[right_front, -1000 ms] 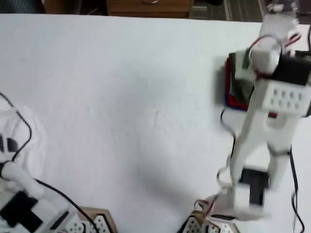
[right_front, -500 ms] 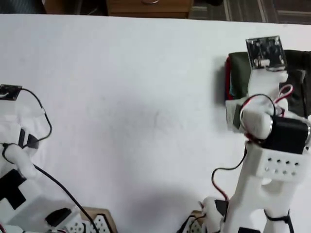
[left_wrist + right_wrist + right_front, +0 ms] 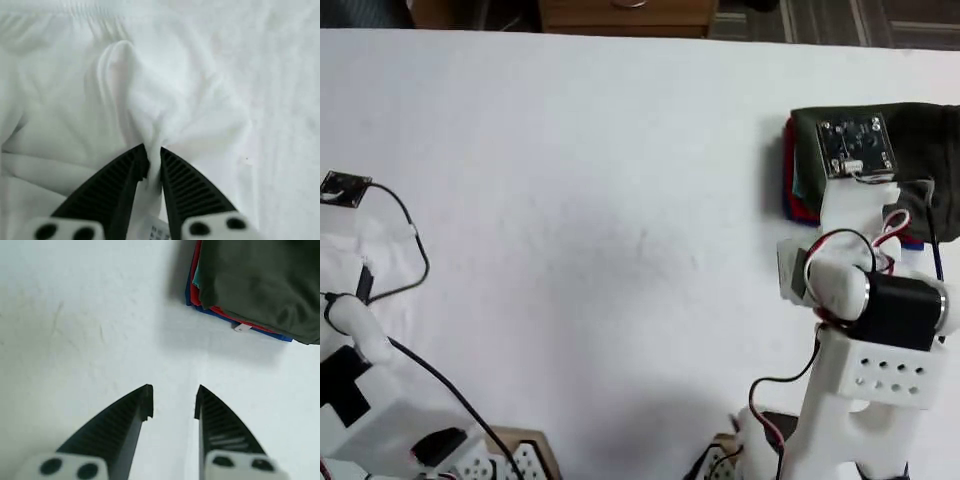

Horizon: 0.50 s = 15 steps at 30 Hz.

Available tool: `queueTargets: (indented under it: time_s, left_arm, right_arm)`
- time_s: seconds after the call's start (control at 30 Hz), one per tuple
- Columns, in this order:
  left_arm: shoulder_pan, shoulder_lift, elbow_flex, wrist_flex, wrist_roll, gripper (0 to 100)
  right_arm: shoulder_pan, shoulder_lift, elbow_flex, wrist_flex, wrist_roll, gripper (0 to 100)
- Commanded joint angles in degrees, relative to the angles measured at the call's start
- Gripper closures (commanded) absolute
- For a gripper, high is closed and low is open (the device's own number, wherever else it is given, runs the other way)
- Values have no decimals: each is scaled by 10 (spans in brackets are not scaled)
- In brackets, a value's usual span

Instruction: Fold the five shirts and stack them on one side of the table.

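Observation:
A stack of folded shirts [image 3: 820, 185], dark green on top over teal, red and blue layers, lies at the table's right side; it also appears as the stack [image 3: 255, 285]. My right gripper [image 3: 173, 394] hangs open over bare white table a little short of the stack, with nothing between its fingers. In the high view the right arm's wrist [image 3: 857, 148] sits above the stack's near left part. A crumpled white shirt [image 3: 150, 100] lies at the far left edge of the table [image 3: 345, 255]. My left gripper [image 3: 151, 162] is shut on a raised fold of it.
The white table [image 3: 600, 200] stretches wide between the two arms. A wooden cabinet [image 3: 625, 15] stands beyond the far edge. Cables run from the left arm [image 3: 355, 340] across the near left corner.
The right arm has drawn back from over the stack toward the near edge. The left arm rose over the white shirt, then held still in the last half second.

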Motion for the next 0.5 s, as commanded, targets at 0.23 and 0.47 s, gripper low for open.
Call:
queueTargets:
  time_s: [0.23, 0.47]
  left_arm:
    - [12, -10, -181, 208, 41, 974]
    - [135, -9, -425, 451, 156, 974]
  right_arm:
    - [-15, -11, 97, -107, 5, 854]
    - [-14, -16, 196, -162, 5, 854]
